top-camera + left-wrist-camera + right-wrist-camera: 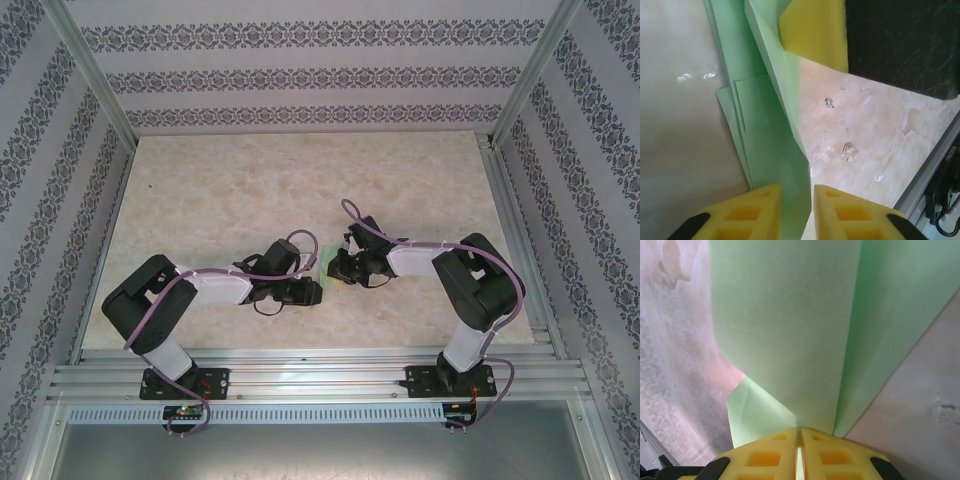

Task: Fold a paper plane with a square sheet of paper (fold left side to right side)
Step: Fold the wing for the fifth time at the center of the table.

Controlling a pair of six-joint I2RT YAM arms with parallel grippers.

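The square sheet of paper (324,264), mint green and folded into several layers, lies mid-table between my two grippers. In the left wrist view the paper (765,125) has a raised flap running up between the yellow fingers of my left gripper (797,210). The jaws stand a little apart around that flap. My right gripper (800,450) is shut on the paper (790,330), pinching a creased edge that fans out ahead of it. One right finger (812,30) also holds the flap's far end. In the top view, the left gripper (305,290) and right gripper (337,266) nearly touch.
The marble-patterned table (250,180) extends behind and to both sides. An aluminium rail (320,362) runs along the near edge, also seen as the rail (932,172) close to the left gripper. Patterned walls (300,60) enclose the table.
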